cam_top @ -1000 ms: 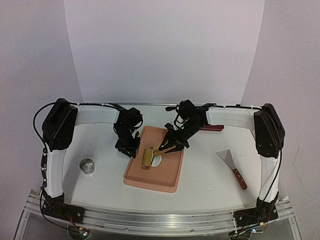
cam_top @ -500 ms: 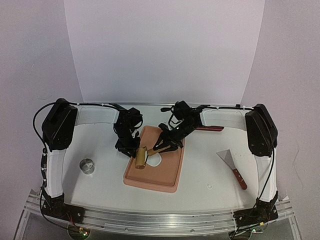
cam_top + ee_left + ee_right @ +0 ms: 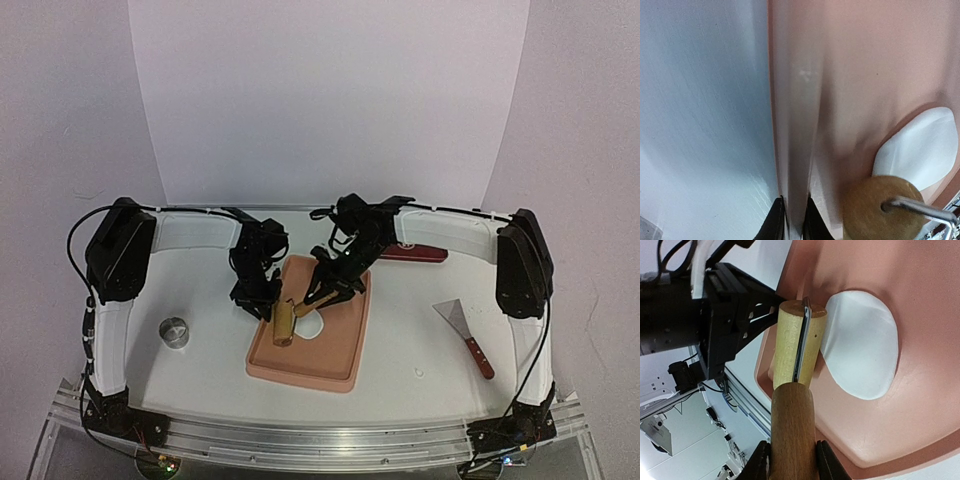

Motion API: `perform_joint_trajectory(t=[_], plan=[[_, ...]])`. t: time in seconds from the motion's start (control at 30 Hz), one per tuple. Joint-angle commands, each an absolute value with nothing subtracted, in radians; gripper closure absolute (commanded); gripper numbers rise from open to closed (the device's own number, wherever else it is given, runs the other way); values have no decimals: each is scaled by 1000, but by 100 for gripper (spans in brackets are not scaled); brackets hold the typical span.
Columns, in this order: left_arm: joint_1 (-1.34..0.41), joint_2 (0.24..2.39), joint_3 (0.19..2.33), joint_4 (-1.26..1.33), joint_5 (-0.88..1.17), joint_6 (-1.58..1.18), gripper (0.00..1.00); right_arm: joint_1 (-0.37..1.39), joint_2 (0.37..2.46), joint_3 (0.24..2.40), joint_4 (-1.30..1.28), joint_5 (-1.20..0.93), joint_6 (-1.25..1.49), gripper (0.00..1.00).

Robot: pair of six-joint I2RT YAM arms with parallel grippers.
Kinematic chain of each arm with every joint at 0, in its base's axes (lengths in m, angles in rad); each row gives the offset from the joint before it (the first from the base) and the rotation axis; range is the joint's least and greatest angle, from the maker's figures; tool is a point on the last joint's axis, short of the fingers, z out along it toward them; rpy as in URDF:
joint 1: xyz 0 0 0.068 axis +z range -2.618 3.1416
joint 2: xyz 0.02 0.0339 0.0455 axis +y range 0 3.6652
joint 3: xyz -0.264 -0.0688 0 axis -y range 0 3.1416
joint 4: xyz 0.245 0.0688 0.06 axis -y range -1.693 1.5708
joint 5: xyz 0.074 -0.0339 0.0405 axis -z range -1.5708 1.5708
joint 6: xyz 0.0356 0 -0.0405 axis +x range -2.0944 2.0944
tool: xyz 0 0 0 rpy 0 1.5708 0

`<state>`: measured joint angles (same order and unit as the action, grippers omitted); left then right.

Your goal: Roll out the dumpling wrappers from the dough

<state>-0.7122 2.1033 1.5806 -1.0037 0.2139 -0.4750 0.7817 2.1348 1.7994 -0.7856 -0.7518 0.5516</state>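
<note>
Top external, near bench: the metal ring sits alone on the left of the bench. The scraper lies on the right. Both are well apart from the work, probably parked for cutting and lifting.
Tray: pink and shallow with a raised rim, in the middle of the bench. It holds only the dough, with the roller resting on it.
Dough: one flattened white sheet, oval rather than neatly round. It lies on the tray floor about midway across.
Dumpling wrappers: none in view. I judge the sheet is in the flattening stage, not yet cut.
Roller: a wooden cylinder lying over the dough's edge on the left-rim side. A metal yoke joins it to the wooden handle.
Right pincer: clenched around the handle, one finger on each side. The grip sits far from the roller, likely so the wrist stays clear of the dough while pushing.
Left pincer: clamped on the tray's left rim, with its fingers on either side of the lip. Probably this is to stop the tray sliding under the roller.
Far bench: a red tray-like container lies behind the right arm. One end is hidden, so I cannot tell its kind.
</note>
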Motion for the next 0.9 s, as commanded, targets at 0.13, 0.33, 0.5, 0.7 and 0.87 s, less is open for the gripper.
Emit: perform_joint_trajectory(t=[0.13,0.33,0.5,0.7,0.87], plan=[[-702,2097,1653,-1073,197,-374,89,790,1891,1765,-828,-761,616,100],[-696,2089,1682,-1094,253,-209,85,788,1733,1606,-837,-677,641,100],[-695,2112,1695,-1124,232,-93,85,787,1672,1502,-859,-624,654,100],[-695,2144,1708,-1140,208,-67,85,787,1735,1535,-878,-564,669,100],[-696,2154,1707,-1131,205,-74,85,792,1841,1649,-881,-566,673,100]])
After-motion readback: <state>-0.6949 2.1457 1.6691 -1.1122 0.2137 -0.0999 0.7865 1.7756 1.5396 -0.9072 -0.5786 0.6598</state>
